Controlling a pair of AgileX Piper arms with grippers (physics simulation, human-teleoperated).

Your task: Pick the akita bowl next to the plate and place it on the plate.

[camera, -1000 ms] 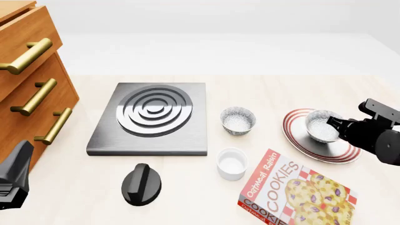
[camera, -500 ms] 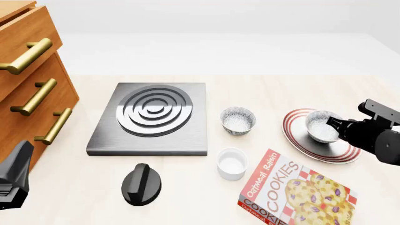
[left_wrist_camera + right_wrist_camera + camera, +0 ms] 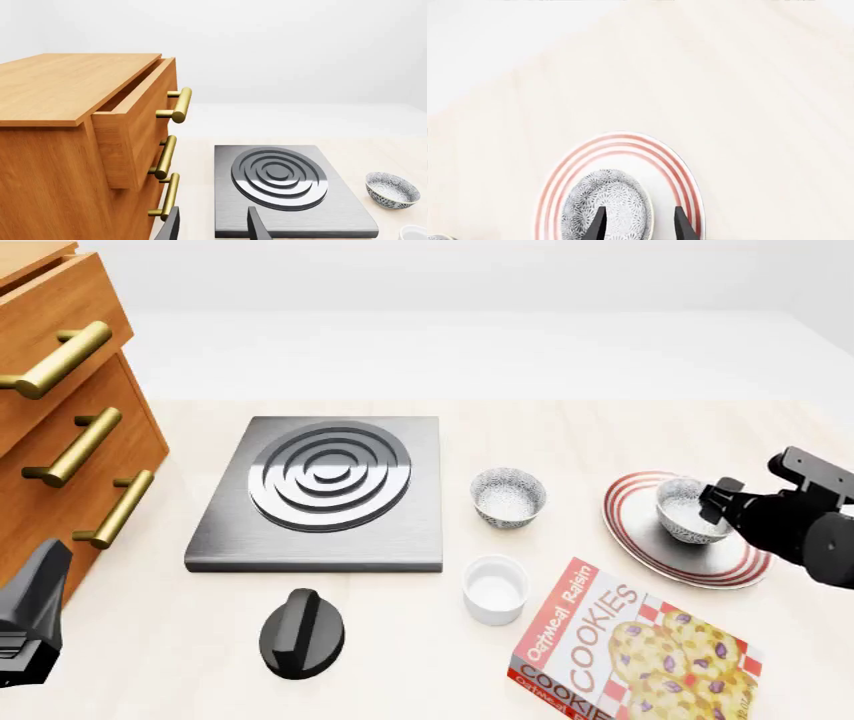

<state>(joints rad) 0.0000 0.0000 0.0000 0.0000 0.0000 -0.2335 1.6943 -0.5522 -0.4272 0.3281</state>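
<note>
- Left gripper (image 3: 213, 214): hangs with fingers spread and nothing between them, beside the wooden drawer cabinet (image 3: 67, 440), with the stove plate (image 3: 327, 490) just ahead of the fingertips.
- Look-alike speckled bowl (image 3: 509, 495): stands on the table between the two grippers, well apart from both and nearer the right one; not the one in play.
- Cookie box (image 3: 627, 655): lies near the right gripper, below it in the front view.
- Plate (image 3: 620, 141): lies flat directly under the right gripper's fingertips.
- Akita bowl (image 3: 610, 200): rests on the plate, inside the red stripes, right at the right gripper's fingertips.
- Stands upright, mouth facing up; being round, has no long axis to speak of.
- Right gripper (image 3: 639, 216): fingers parted, apparently released, straddling the bowl's wall, one finger over the inside and one outside.
- Task, by this look: bowl set down, only the pulling away left.
- Likely risk: pulling back sideways rather than upward, so the inner finger hooks the rim and tips the bowl or drags it off the plate.
- Lesser risk: nudging the plate itself.
</note>
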